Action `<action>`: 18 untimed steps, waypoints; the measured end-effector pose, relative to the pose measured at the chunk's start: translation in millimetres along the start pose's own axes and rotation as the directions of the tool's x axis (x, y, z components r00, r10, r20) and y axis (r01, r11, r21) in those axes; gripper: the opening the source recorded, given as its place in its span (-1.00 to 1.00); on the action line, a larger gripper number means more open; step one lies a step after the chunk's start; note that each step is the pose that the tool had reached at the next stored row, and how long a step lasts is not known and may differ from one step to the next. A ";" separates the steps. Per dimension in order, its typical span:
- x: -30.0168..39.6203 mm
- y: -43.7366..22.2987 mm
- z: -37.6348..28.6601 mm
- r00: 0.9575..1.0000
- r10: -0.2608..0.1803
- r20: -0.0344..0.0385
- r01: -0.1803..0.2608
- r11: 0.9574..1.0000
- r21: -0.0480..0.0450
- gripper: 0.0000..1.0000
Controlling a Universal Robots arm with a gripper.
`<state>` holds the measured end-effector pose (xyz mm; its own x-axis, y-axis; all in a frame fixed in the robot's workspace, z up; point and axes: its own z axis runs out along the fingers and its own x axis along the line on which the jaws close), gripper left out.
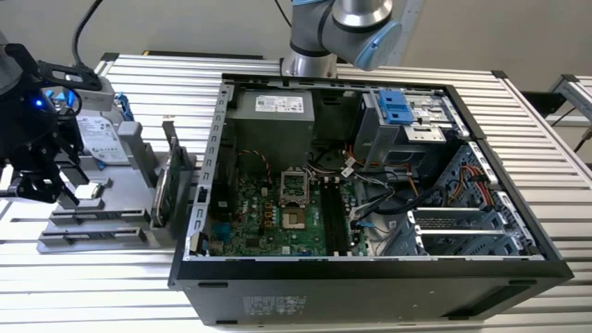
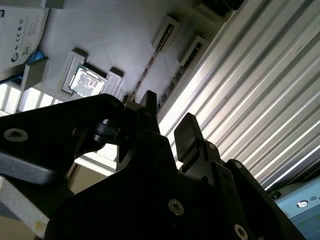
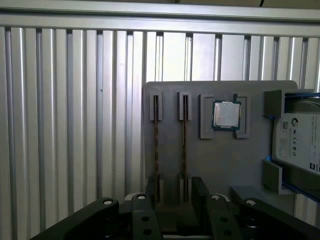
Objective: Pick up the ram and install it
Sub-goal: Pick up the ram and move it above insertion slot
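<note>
Over the gray holder (image 3: 220, 170) at the exterior view's left, the gripper (image 3: 175, 181) hangs, fingers (image 3: 151, 187) spread (nothing gripped); the ram (image 3: 184, 130) stands on edge there, presumably so they can straddle it.

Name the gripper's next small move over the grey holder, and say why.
Likely a straight descent: in the first wrist view the open gripper hangs over the grey holder with the ram, on edge in its slot, lined up between the fingers and nothing gripped. The second stick beside it runs close to one finger, so go slowly.
</note>
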<state>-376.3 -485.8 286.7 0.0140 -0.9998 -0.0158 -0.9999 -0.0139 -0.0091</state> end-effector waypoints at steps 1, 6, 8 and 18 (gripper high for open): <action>0.0 0.0 0.3 1.000 0.000 0.000 0.000 1.000 0.000 1.00; 0.0 0.0 0.7 1.000 0.000 0.000 0.000 1.000 0.000 1.00; 0.0 0.0 0.7 1.000 0.000 0.000 0.000 1.000 0.000 1.00; 0.4 0.2 6.7 1.000 0.000 0.000 0.000 1.000 0.000 1.00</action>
<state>-376.4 -486.1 280.0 0.0138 -0.9998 -0.0159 -0.9999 -0.0137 -0.0091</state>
